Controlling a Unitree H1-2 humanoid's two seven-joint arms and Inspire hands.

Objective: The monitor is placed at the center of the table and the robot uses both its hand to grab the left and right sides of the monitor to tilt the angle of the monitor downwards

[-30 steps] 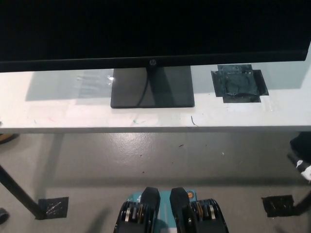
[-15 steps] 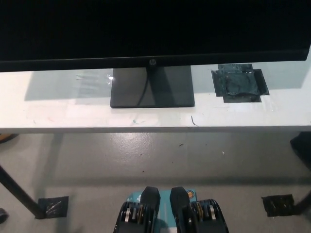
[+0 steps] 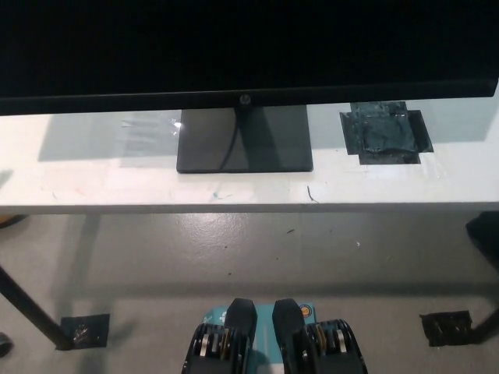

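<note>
Facing the robot, monitor [image 3: 249, 47] sits centred on the table [image 3: 93, 179], filling the whole upper part of the head view; long axis runs left-right, parallel to the table's front edge; screen is off, flat glossy black, both side edges cut off by the frame or just at it; thin dark bezel along the bottom with a small pale logo [image 3: 244, 100] in the middle; exact tilt angle can't be read from this steep view.

Stand base [image 3: 244, 140]: flat dark rectangle, smooth, slightly reflective, directly below the logo, resting on the tabletop; a thin curved line runs across it, cable or reflection, can't tell.

Tabletop white, matte, smudged, with a few small marks near the front edge; patch of dark tape [image 3: 384, 134], wrinkled and shiny, stuck on the table to the right of the base, well apart from it.

Floor grey, polished concrete look; dark table leg [image 3: 31, 308] at lower left with a tape square [image 3: 84, 330] at its foot; another tape square [image 3: 446, 328] at lower right.

Neither hand in view; finger state can't be told for left or right.
</note>
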